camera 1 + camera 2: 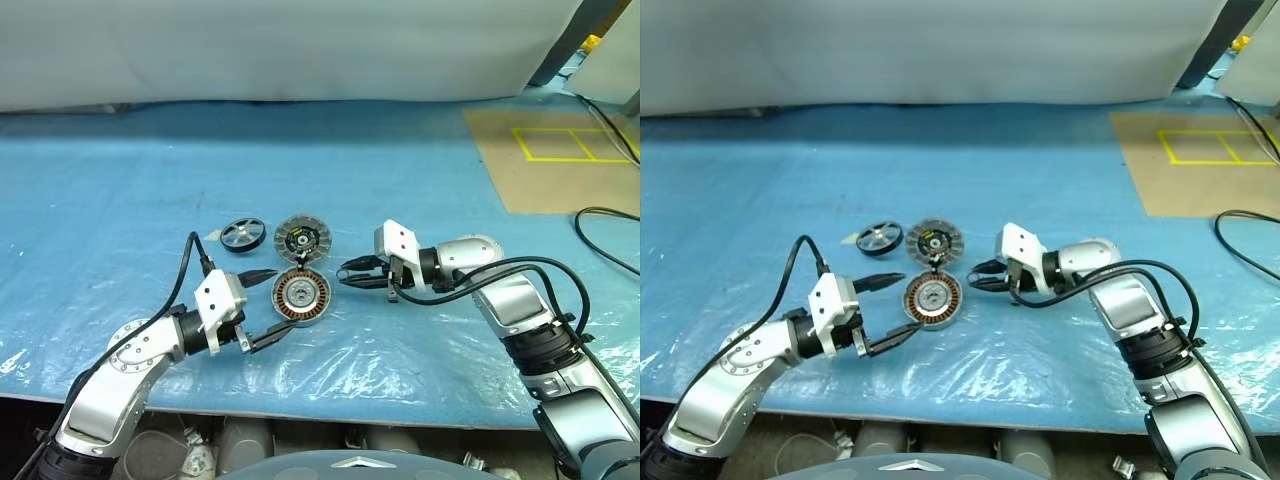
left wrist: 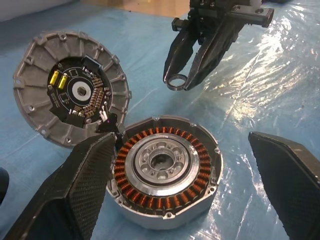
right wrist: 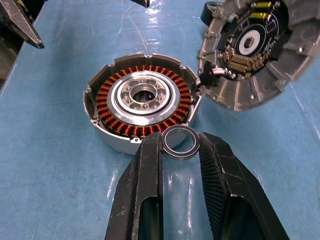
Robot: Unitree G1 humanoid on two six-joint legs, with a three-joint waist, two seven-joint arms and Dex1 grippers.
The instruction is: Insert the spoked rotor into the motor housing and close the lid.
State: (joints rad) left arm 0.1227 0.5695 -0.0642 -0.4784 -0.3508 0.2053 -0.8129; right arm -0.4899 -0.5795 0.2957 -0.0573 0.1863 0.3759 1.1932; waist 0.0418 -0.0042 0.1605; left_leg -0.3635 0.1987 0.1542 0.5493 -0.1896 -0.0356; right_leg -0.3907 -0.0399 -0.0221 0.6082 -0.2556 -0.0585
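The motor housing (image 1: 301, 297) lies face up on the blue table, its copper windings around a silver centre. My left gripper (image 1: 281, 300) is open, one finger on each side of the housing's near-left rim. The lid (image 1: 302, 240) rests just behind the housing, ribbed face and black centre up, touching its rim. The spoked rotor (image 1: 242, 236) lies to the left of the lid. My right gripper (image 1: 345, 276) hovers to the right of the housing, shut on a small metal ring (image 3: 181, 128) pinched between its fingertips.
A blue plastic sheet (image 1: 120, 200) covers the table. A brown board with yellow tape (image 1: 560, 160) lies at the back right, and a black cable (image 1: 610, 215) loops near it. The table's front edge (image 1: 400, 418) is close to my arms.
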